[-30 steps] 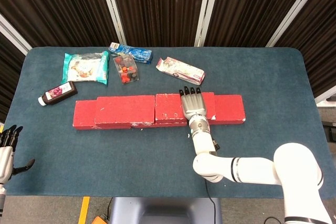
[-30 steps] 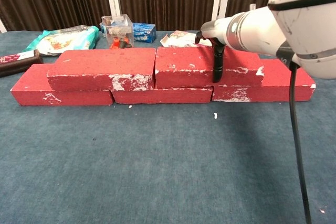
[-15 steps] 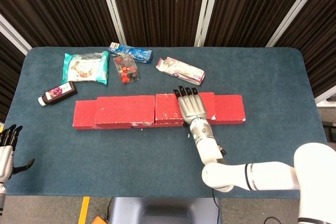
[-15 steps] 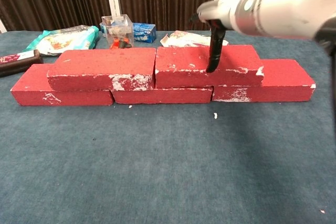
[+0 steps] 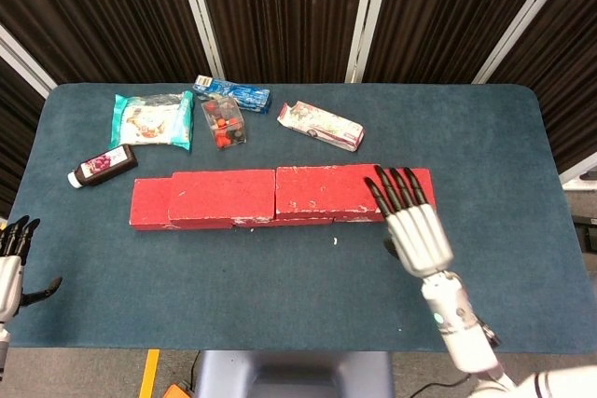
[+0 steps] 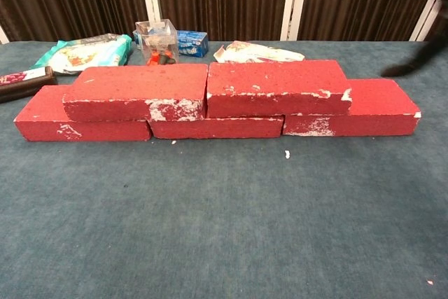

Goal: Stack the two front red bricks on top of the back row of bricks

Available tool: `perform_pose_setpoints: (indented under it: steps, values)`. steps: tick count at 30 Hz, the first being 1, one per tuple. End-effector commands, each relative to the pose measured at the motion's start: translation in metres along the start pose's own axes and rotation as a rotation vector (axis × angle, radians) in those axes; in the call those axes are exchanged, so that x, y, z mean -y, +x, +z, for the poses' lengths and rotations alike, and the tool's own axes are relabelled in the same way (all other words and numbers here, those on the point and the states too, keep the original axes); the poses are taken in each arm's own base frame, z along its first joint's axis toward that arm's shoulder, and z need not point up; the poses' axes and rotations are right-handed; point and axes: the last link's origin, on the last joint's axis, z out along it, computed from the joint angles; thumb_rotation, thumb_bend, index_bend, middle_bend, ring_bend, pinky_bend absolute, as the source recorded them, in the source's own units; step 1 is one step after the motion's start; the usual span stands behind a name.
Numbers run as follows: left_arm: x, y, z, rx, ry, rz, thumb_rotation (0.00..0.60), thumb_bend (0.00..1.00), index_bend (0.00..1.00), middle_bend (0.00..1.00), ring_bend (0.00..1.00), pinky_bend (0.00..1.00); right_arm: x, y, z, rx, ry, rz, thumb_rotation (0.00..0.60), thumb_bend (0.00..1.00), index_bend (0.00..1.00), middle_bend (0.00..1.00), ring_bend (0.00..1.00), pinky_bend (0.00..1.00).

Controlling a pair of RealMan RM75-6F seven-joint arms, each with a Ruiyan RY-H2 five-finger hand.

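Resting at far-left table [image 5: 280,277] edge, left hand [image 5: 11,258], fingers apart, holding nothing. Dark bottle [image 5: 103,165], teal snack bag [image 5: 152,119], clear box [image 5: 224,122], blue carton [image 5: 233,93], pink pouch [image 5: 321,125] along back. Two upper red bricks [image 6: 136,92] [image 6: 276,89] end to end atop lower brick row [image 6: 217,127], mid-table. Right hand [image 5: 410,226] raised near row's right end, fingers straight and spread, empty, clear of bricks.

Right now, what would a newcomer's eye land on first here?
The red bricks across the middle of the blue table: two upper bricks sit on a lower row. Next, the right hand, open with fingers spread, off the bricks' right end. Snack packets lie behind the bricks.
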Motion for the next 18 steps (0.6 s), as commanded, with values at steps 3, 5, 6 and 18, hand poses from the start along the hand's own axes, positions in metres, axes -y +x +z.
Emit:
perform_pose_setpoints:
  steps: [3,5,6,18]
  values:
    - [0.002,0.001,0.001,-0.015,-0.016,0.001,0.6,0.23,0.0,0.0,0.0,0.0,-0.077,-0.036,-0.113,-0.067,-0.155,0.048,0.6,0.0,0.15,0.07,0.0,0.0]
    - [0.001,0.001,0.001,-0.021,-0.024,0.003,0.6,0.23,0.0,0.0,0.0,0.0,-0.089,-0.041,-0.119,-0.081,-0.21,0.053,0.6,0.0,0.15,0.07,0.0,0.0]
    - [0.001,0.001,0.001,-0.022,-0.027,0.006,0.6,0.23,0.0,0.0,0.0,0.0,-0.095,-0.042,-0.12,-0.086,-0.235,0.048,0.6,0.0,0.15,0.07,0.0,0.0]
    - [-0.003,-0.002,0.0,-0.009,-0.042,0.028,0.6,0.23,0.0,0.0,0.0,0.0,-0.122,-0.031,-0.125,-0.067,-0.388,0.065,0.6,0.0,0.15,0.07,0.0,0.0]
